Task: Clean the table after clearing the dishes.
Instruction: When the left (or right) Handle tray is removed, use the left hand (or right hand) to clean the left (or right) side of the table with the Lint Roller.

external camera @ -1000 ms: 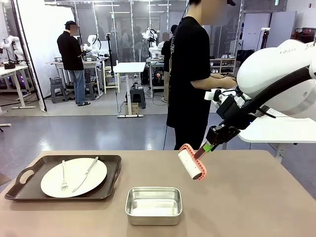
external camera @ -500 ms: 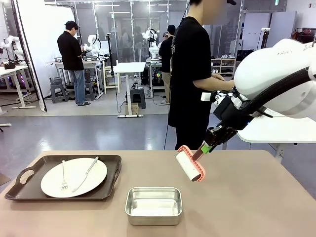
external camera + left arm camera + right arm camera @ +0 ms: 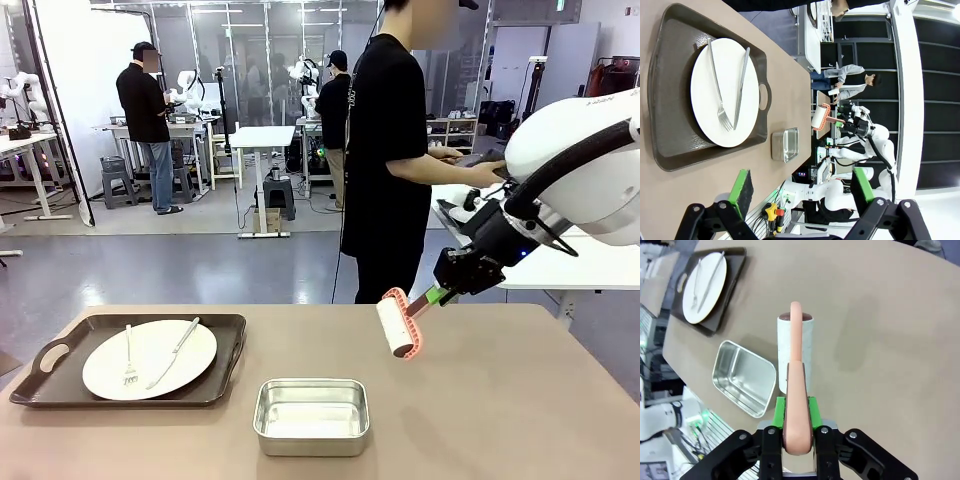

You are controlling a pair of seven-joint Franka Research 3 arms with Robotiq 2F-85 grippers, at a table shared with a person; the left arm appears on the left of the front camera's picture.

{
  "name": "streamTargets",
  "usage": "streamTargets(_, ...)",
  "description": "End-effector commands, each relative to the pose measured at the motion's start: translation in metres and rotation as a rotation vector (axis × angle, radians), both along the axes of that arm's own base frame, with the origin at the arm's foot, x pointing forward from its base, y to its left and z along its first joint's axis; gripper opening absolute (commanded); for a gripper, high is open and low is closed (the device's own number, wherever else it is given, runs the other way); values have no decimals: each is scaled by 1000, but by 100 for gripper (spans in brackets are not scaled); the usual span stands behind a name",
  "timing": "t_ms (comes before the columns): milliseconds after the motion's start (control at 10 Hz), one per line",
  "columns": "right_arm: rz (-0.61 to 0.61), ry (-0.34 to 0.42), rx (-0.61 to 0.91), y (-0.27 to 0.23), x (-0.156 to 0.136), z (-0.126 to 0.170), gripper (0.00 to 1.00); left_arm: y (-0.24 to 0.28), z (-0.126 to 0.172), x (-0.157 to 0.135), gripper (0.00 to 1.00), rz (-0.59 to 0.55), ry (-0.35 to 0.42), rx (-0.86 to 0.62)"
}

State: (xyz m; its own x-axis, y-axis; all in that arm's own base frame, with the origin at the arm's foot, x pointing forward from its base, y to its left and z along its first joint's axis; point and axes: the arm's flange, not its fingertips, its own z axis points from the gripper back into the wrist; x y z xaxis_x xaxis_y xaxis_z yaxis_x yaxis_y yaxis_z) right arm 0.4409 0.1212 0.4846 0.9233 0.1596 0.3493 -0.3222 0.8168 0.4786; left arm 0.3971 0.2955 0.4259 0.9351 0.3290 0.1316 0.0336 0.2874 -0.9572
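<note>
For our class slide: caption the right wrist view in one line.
Right gripper shut on a lint roller over the table, near a steel pan.

1. Desk (image 3: 500, 420): large and rectangular, with a plain matte beige-brown top, level. The visible surface shows no marks.

2. Tray (image 3: 235, 345): dark brown and rectangular, with rounded corners, a raised rim and a cut-out handle at its left end. It lies flat on the left part of the desk, with its long side along the desk's length.

3. Plate (image 3: 150, 358): round, white and upright. It is seated roughly at the middle of the tray.

4. Fork (image 3: 128, 350): metal, lying on the left half of the plate, tines toward the robot's side.

5. Knife (image 3: 175, 351): metal, lying on the plate just right of the fork and slanted. The two are closest at the near end and spread apart at the far end.
</note>
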Motion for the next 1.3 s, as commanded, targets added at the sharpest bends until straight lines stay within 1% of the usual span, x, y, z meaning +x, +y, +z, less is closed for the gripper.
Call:
streamTargets(0, -33, 45, 88, 1, 21, -13, 21, 2, 1, -4, 100, -11, -8, -3)
streamTargets(200, -73, 88, 118, -10, 35, -31, 21, 2, 1, -4, 100, -11, -8, -3)
streamTargets(300, -70, 116, 152, -15, 41, -37, 21, 2, 1, -4, 100, -11, -8, -3)
streamTargets(400, -84, 127, 159, -18, 46, -45, 21, 2, 1, -4, 100, -11, -8, -3)
streamTargets(700, -94, 187, 172, -27, 51, -75, 21, 2, 1, -4, 100, -11, -8, -3)
streamTargets(1000, -100, 200, 200, -30, 48, -107, 21, 2, 1, -4, 100, -11, -8, -3)
streamTargets(1100, -104, 196, 211, -34, 49, -111, 21, 2, 1, -4, 100, -11, -8, -3)
streamTargets(1200, -119, 208, 214, -35, 52, -120, 21, 2, 1, -4, 100, -11, -8, -3)
